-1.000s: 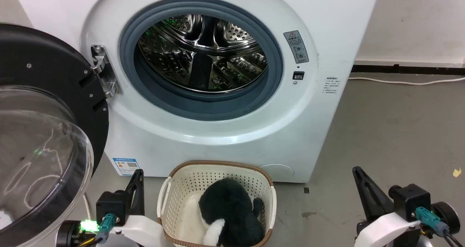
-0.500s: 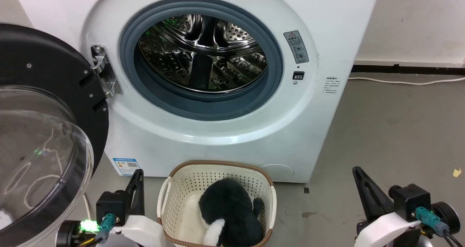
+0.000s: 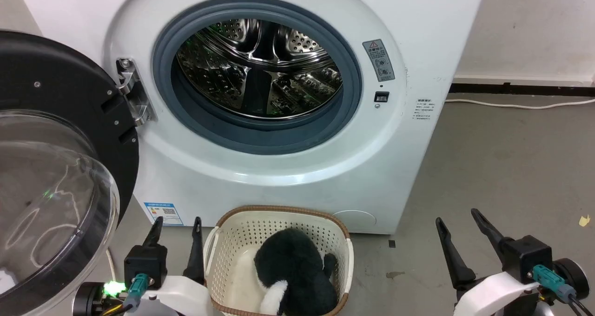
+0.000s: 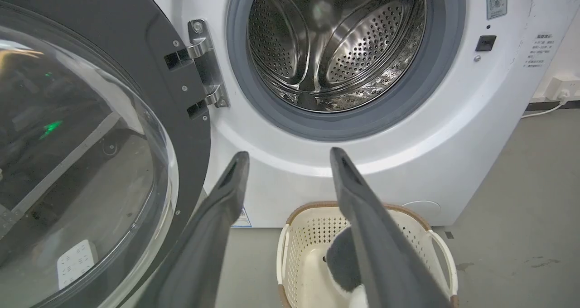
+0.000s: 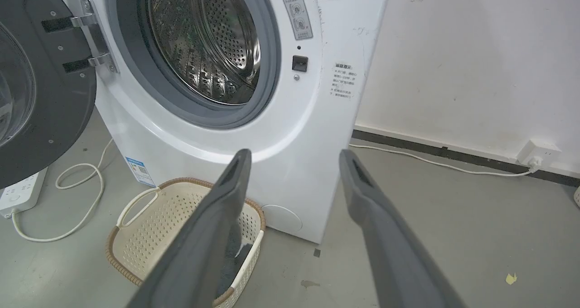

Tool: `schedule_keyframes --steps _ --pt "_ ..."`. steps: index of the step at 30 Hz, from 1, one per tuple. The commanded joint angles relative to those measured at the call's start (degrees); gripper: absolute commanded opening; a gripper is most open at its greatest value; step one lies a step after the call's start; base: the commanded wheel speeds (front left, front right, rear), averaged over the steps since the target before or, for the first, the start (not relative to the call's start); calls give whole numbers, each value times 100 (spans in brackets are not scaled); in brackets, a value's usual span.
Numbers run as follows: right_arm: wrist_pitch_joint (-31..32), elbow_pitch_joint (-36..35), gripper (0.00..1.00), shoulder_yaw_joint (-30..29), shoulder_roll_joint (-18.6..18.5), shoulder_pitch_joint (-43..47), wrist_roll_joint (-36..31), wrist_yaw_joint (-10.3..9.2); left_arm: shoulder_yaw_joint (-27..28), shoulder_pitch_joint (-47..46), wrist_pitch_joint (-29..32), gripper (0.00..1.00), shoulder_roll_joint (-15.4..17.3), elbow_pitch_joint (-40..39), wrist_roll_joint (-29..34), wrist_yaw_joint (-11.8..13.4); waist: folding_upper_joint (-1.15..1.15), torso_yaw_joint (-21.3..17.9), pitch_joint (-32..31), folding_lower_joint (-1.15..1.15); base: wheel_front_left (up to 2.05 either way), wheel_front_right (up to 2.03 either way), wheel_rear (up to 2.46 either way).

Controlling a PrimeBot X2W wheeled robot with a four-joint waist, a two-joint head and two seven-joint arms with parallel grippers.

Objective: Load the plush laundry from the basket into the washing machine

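Observation:
The black plush laundry (image 3: 297,272) with a white patch lies in the cream perforated basket (image 3: 237,234) on the floor, right in front of the white washing machine (image 3: 279,172). The steel drum (image 3: 260,69) stands exposed and the bubble door (image 3: 51,186) is swung wide to the left. My left gripper (image 3: 176,223) is open just left of the basket, holding nothing. My right gripper (image 3: 458,216) is open over the floor well to the right of the basket. In the left wrist view my fingers (image 4: 213,226) partly cover the plush (image 4: 342,262) and basket (image 4: 299,235).
A white cable (image 5: 68,208) loops across the floor to a power strip (image 5: 20,192) at the left of the machine. Another cord (image 5: 435,162) runs along the wall to a socket (image 5: 537,153). Grey concrete floor (image 3: 511,167) spreads to the right.
Both grippers have gone from shut to open: each pair of fingers now stands apart. The basket, plush and machine have not moved.

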Motion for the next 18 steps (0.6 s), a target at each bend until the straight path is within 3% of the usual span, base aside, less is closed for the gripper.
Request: schedule_keyframes --steps 1,18 --pt "-51 -2 100 -19 0 4 52 0 -25 -2 -54 100 0 -29 -7 25 0 -2 0 0 0 0 0" --pt "-254 -20 100 -135 0 -107 286 -1 -188 -111 -257 100 24 -51 -22 53 0 -191 341 0 0 0 0"
